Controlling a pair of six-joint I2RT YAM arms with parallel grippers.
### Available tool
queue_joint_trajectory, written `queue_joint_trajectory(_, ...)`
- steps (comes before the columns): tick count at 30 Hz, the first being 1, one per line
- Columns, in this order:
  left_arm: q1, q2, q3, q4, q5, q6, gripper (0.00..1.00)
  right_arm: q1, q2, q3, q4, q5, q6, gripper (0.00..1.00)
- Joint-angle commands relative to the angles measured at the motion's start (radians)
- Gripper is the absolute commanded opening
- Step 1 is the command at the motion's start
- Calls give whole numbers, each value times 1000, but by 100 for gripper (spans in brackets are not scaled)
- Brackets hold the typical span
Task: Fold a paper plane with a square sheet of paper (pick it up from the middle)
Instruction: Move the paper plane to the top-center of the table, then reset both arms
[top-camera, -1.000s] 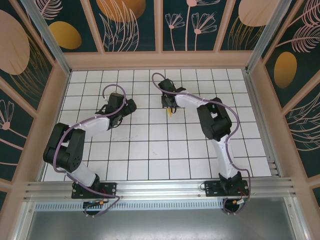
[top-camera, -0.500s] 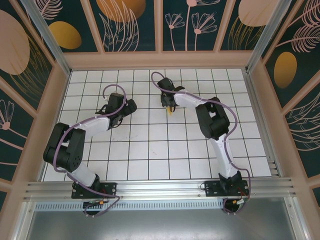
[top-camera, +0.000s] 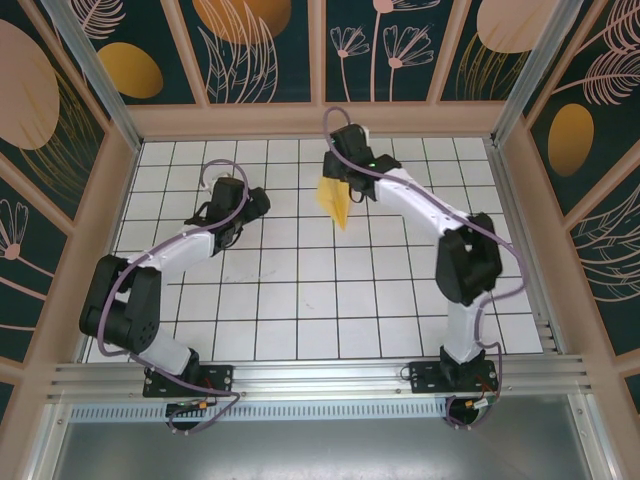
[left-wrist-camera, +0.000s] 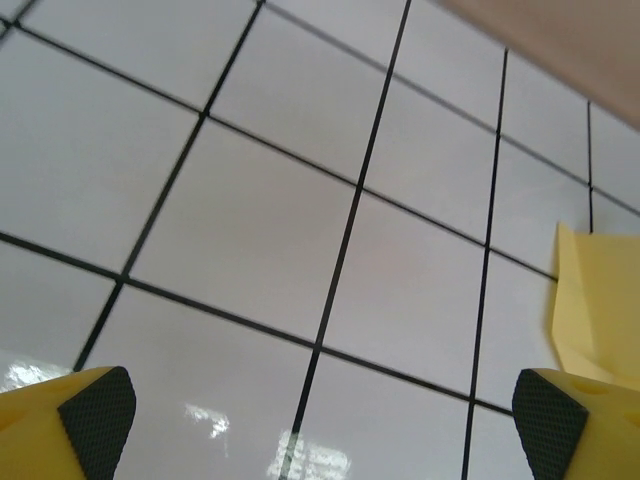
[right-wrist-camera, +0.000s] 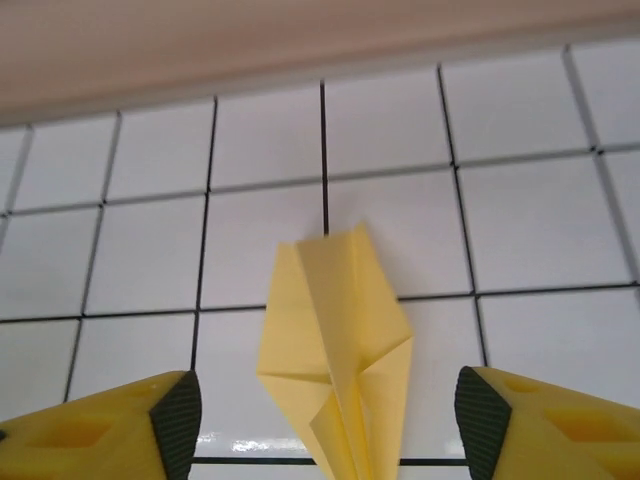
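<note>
1. Paper plane (right-wrist-camera: 335, 370) sat right between the fingers (right-wrist-camera: 175, 420) of the right gripper (right-wrist-camera: 325, 420) in the right wrist view. Bare tile showed on both sides of it, and neither pad touched the paper.
2. That right gripper stood wide, gripping nothing.
3. From above, the plane was over the far middle of the white tiled table (top-camera: 300, 300). Its broad end was tucked just beside the right gripper, and the rest reached out toward the near edge.
4. Its long axis ran far to near, leaning slightly to the right as it came nearer. The sharp tip pointed at the near edge, toward the arm bases.
5. In the right wrist view it tapered downward. The narrow end ran off the bottom of the picture between the two fingers, and the folded wings spread higher up.
6. Whether it lay flat on the tiles or sat just off them, I could not tell.
7. The left gripper (left-wrist-camera: 320, 415) stood wide too, with nothing in it, over bare tiles to the left of the plane. A corner of the yellow paper peeked in at the right edge of its wrist view, just above one finger pad.
</note>
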Motion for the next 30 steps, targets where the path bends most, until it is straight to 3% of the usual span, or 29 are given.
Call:
queue_joint_trajectory(1, 18, -57, 23, -20, -107, 68, 98, -45, -104, -132, 84, 110, 7, 74)
queue_joint_trajectory(5, 42, -112, -12, 23, -197, 127, 98, -138, -265, -322, 209, 171, -20, 87)
queue_joint_trajectory(7, 60, -160, -69, 93, -243, 157, 99, -192, -332, -411, 253, 189, -32, 99)
queue_joint_trajectory(13, 95, -287, -254, 304, -433, 280, 99, -318, -475, -670, 405, 278, -75, 99)
queue_joint_trajectory(17, 119, -357, -386, 476, -521, 423, 99, -413, -546, -872, 563, 273, -80, 99)
queue_joint_trajectory(23, 188, -345, -524, 650, -451, 536, 99, -522, -573, -1103, 824, 195, -158, 99)
queue_joint_trajectory(30, 274, -250, -659, 998, -188, 594, 99, -541, -532, -1322, 1278, 44, -338, 99)
